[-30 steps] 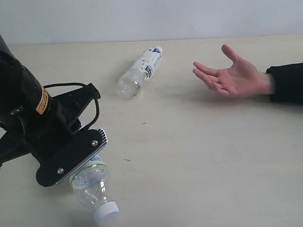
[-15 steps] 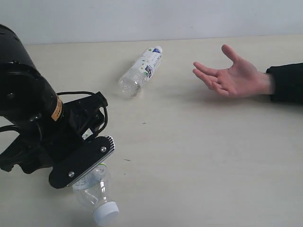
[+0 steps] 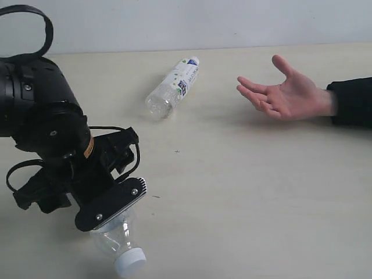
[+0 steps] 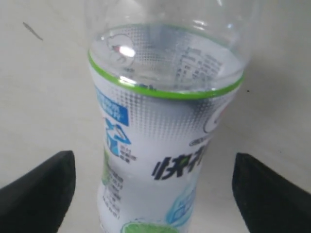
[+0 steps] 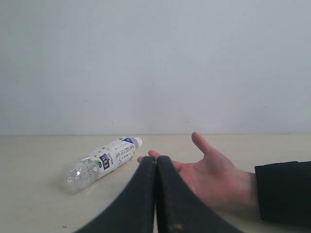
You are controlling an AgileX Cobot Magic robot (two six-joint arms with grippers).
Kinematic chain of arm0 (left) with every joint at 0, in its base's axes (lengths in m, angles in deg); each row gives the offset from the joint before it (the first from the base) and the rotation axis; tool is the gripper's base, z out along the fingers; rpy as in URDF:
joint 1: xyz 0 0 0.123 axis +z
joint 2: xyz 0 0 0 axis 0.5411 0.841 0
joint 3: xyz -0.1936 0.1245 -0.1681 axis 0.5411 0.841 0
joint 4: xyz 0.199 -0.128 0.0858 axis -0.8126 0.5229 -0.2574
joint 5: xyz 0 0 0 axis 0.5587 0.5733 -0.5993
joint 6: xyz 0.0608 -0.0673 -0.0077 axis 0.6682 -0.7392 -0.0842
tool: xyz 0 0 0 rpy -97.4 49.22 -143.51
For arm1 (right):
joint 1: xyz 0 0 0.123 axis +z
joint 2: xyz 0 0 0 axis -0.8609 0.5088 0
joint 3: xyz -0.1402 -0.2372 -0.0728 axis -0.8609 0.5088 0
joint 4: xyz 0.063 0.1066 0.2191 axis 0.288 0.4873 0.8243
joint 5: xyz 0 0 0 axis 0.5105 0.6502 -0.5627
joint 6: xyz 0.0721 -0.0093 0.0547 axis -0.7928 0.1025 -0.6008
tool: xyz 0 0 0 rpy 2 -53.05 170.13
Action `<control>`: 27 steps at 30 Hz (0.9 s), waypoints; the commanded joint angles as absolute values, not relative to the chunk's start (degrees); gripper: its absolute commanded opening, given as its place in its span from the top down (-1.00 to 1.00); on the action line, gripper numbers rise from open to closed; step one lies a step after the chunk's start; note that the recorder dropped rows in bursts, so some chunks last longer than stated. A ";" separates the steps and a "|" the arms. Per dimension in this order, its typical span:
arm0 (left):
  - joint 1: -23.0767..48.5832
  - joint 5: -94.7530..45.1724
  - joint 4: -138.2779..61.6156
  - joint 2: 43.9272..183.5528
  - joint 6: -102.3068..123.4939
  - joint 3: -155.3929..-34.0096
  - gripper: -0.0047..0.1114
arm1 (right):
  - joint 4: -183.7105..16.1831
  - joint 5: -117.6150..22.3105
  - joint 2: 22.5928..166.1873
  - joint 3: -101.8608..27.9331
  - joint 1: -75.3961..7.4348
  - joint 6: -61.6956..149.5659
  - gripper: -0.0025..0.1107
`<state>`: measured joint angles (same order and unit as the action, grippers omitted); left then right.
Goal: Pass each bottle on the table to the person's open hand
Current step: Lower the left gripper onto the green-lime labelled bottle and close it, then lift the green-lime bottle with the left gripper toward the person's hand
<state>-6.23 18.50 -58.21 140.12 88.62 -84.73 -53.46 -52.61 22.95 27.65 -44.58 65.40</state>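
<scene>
A clear bottle (image 3: 119, 238) with a white cap and a white label showing green fruit lies on the table (image 3: 232, 192) at the near left. My left arm (image 3: 58, 145) hangs right over it. In the left wrist view this bottle (image 4: 165, 126) lies between the spread fingers of my open left gripper (image 4: 155, 194), apart from both. A second clear bottle (image 3: 172, 86) with a white label lies at the far middle. The person's open hand (image 3: 288, 93) waits palm up at the far right. My right gripper (image 5: 156, 165) is shut on nothing and faces the hand (image 5: 218, 177).
A pale wall (image 3: 192, 23) rises behind the table's far edge. The person's black sleeve (image 3: 351, 102) enters from the right edge. A black cable loop (image 3: 26, 23) of the left arm stands up at the top left.
My left arm has moved down and to the right over the near bottle, now covering its label in the exterior view. The far bottle and the hand have not moved.
</scene>
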 commanded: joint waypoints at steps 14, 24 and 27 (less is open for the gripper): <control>-5.80 12.20 -58.46 144.13 88.45 -84.52 -0.23 | -53.74 -52.36 22.59 27.93 -44.73 65.67 0.96; -6.04 9.95 -58.09 143.83 82.61 -85.78 0.91 | -53.74 -52.36 22.59 27.93 -44.73 65.67 0.96; -6.02 9.93 -58.20 141.84 73.87 -86.69 0.91 | -53.74 -52.36 22.59 27.93 -44.73 65.67 0.96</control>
<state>-6.10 10.02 -58.69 143.93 81.21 -85.64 -53.46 -52.61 22.95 27.65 -44.58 65.40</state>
